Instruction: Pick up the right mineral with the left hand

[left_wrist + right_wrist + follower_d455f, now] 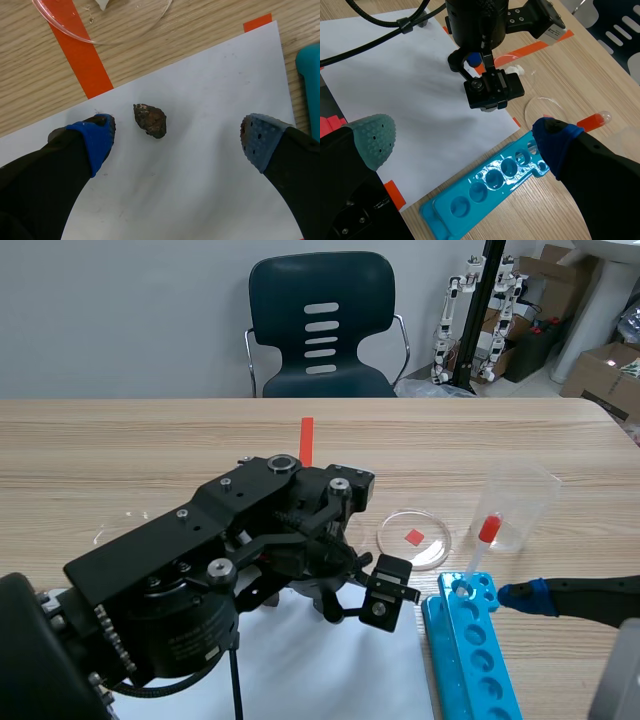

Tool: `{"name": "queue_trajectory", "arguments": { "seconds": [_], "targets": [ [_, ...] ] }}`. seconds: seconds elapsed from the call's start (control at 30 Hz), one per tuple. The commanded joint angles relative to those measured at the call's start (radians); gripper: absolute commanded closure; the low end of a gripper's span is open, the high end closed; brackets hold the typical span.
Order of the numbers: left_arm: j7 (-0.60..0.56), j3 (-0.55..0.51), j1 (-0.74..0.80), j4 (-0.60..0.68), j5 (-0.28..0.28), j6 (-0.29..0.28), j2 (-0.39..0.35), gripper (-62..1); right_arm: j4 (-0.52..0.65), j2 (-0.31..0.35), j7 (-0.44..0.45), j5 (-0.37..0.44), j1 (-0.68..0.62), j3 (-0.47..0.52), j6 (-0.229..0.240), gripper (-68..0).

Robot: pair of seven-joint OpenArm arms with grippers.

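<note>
Straddling a small dark-brown stone [150,120], the left gripper [177,142] has its fingers spread wide just above a white sheet of paper [200,190]. The stone lies on the paper between the two pads, nearer the blue pad [92,140] than the grey one, and touches neither. This stance looks like the set-up for a pinch: the arm probably needs to centre itself, drop slightly, then close. Another stone shows further left on the paper. The arm hides much of the paper in the scene view, but the stone between the pads is the right-hand one. Ahead of the gripper sits a clear dish [125,22]. Further right, a blue rack [470,650] lies beside the paper, with a red-capped tube [480,550] in its far end and a clear cup [520,505] behind. The right gripper [465,137] hangs well above the rack, fingers apart and holding nothing, apparently parked clear.
</note>
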Motion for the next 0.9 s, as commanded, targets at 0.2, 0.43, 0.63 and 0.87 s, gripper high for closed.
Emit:
{"name": "queue_trajectory", "arguments": {
  "seconds": [0.2, 0.43, 0.63, 0.87],
  "targets": [
    [-0.003, 0.003, -0.014, -0.021, 0.007, 0.0, 0.028, -52.5, 0.027, 0.0, 0.015, 0.01, 0.001, 0.003, -0.005, -56.9],
    [-0.009, 0.003, -0.032, -0.051, 0.007, 0.0, 0.04, -52.5, 0.027, 0.0, 0.015, 0.01, 0.001, 0.003, -0.005, -56.9],
    [-0.014, 0.003, -0.048, -0.075, 0.004, 0.0, 0.046, -52.5, 0.027, 0.0, 0.015, 0.01, 0.001, 0.003, -0.005, -56.9],
    [-0.032, 0.003, -0.048, -0.11, -0.011, 0.0, 0.047, -52.5, 0.027, 0.0, 0.015, 0.01, 0.001, 0.003, -0.005, -56.9]
  ]
}}
